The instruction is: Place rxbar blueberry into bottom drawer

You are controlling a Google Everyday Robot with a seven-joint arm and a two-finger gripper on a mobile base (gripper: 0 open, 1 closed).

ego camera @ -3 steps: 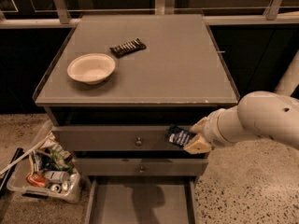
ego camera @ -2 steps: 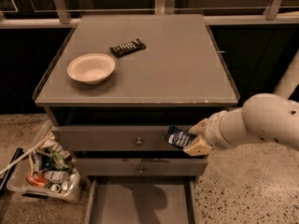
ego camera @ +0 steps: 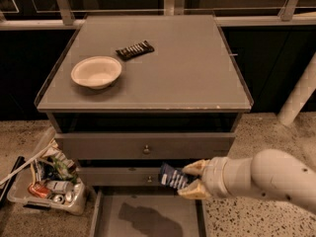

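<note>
The rxbar blueberry, a small dark blue wrapper with white lettering, is held in my gripper, which is shut on its right end. The gripper hangs in front of the middle drawer, above the right part of the open bottom drawer. That drawer is a wide shallow grey tray pulled out at the foot of the cabinet, and the bar's shadow falls on its floor. My white arm reaches in from the right.
On the cabinet top stand a white bowl and a black-brown wrapped bar. The two upper drawers with round knobs are closed. A clear bin of cans and trash sits on the floor at left. A white post stands at right.
My gripper has moved down with the blue bar, from level with the upper drawer to just above the open bottom drawer.
</note>
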